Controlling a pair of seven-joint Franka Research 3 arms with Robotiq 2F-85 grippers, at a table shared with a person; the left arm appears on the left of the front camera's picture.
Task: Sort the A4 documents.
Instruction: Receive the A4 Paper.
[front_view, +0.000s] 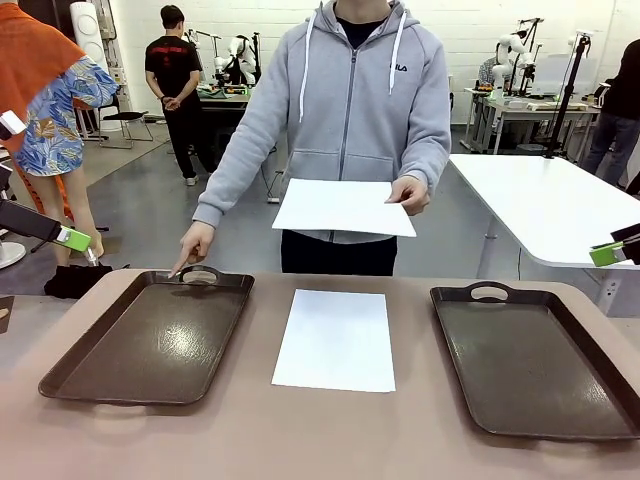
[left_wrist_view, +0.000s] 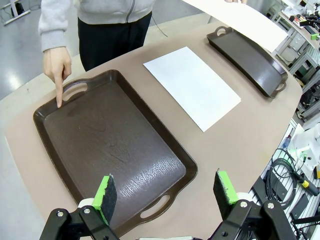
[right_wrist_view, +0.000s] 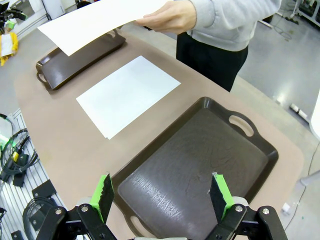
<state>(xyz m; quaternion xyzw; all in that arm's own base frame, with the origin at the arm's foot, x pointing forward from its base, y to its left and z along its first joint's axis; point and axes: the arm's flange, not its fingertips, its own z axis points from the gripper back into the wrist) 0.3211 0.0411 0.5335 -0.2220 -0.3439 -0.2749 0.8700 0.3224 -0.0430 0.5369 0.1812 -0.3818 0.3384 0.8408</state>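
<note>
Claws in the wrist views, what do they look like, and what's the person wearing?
The left claw and right claw each have two black fingers with silver bolts and green pads. The person wears a light grey zip hoodie.

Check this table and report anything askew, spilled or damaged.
Nothing stands out. One A4 sheet lies flat and uncreased between the left tray and the right tray, roughly square to them. No spill or damage shows. The person holds a second sheet above the table, the other hand pointing at the left tray's far rim.
</note>
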